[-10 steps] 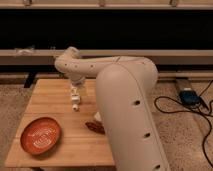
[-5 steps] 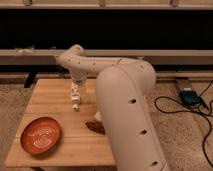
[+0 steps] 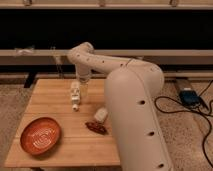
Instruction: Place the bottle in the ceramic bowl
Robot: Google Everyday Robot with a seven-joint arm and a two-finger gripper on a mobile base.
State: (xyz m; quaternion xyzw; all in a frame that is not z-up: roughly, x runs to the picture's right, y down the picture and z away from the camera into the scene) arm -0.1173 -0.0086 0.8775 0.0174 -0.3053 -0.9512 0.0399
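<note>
The bottle [image 3: 75, 95], small and whitish, stands out against the wooden table [image 3: 55, 105] at mid-back, its narrow white cap towards the front. My gripper [image 3: 82, 88] hangs from the big white arm [image 3: 130, 100] just to the right of the bottle, close beside it. It is open and holds nothing. The ceramic bowl [image 3: 40, 135], wide and reddish-orange with pale rings inside, rests empty at the table's front left, well apart from both bottle and gripper.
A short white block [image 3: 101, 115] and a small dark brown item [image 3: 96, 127] lie near the table's right side, next to the arm's body. Black cables and a blue box [image 3: 190, 97] are on the floor to the right. A dark wall with rails runs behind.
The arm's upper joint has swung to the right and slightly up, turning the gripper almost in place at the bottle's right side. The bottle and the bowl have not moved.
</note>
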